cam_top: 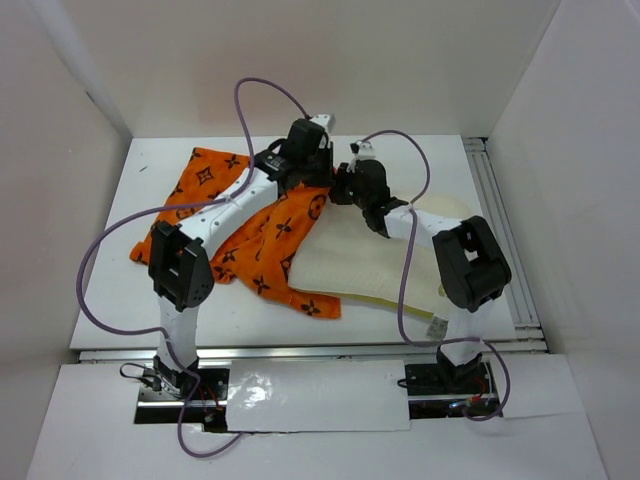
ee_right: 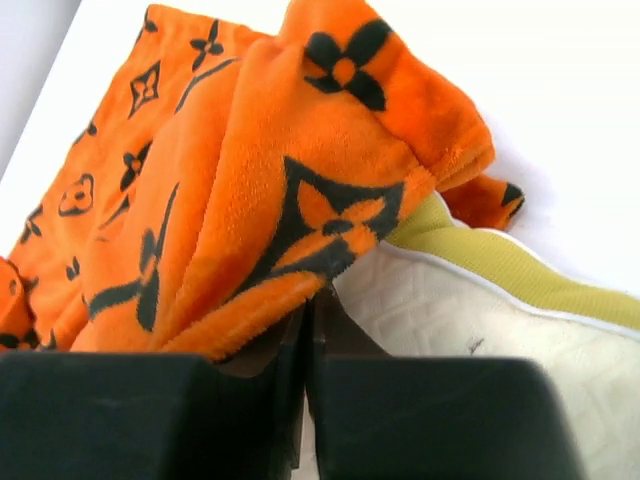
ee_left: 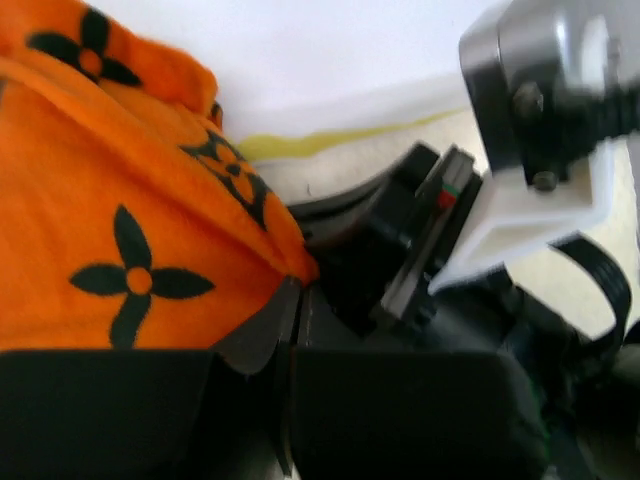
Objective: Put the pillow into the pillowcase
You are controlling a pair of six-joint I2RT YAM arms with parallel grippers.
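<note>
Tightly, left end effector [ee_left: 296,300] and right end effector [ee_right: 308,310] pinch the pillowcase [ee_right: 240,190] edge over the pillow [ee_right: 490,335].

From above, the left arm [cam_top: 225,205] hides a strip of the pillowcase [cam_top: 270,245], and this cloth covers the left side of the pillow [cam_top: 370,275]. The left wrist view shows the right arm [ee_left: 540,110] blurred and cut by the edge.

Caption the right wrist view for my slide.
Right arm's jaws pinch a fold of the orange pillowcase draped over a green-piped corner of the cream pillow.
</note>
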